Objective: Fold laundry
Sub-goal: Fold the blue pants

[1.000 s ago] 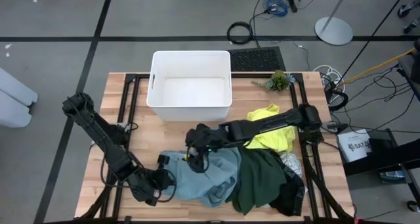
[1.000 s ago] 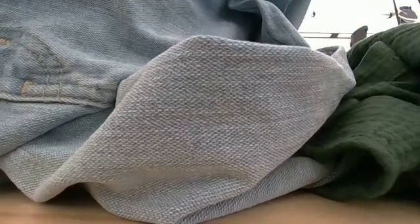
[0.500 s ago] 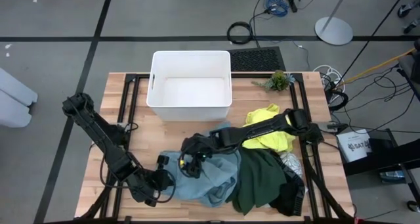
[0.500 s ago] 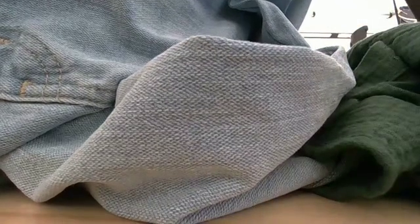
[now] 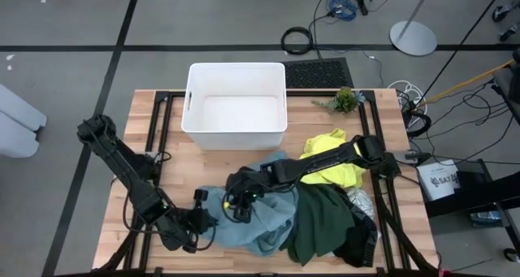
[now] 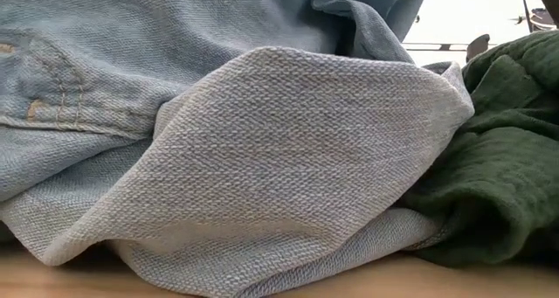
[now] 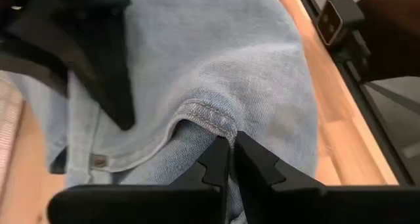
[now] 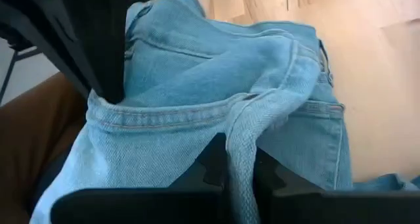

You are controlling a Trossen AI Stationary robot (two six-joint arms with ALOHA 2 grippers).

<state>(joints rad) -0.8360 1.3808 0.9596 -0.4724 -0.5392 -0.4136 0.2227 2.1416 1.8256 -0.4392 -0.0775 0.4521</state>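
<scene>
The light blue denim garment (image 5: 260, 216) is pinched at a seamed hem between both sets of jaws: left gripper (image 7: 230, 159), right gripper (image 8: 237, 159). Spreading it flat is judged to be required next.

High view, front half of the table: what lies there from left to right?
Left claw → right claw on the light blue garment → dark green garment → black garment.

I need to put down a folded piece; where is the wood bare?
Bare wood lies left of the white tub, and between the tub and the light blue garment. The table's right front is crowded: yellow cloth, dark green garment and black garment; both grippers, left, right, are on the blue one at the middle front.
</scene>
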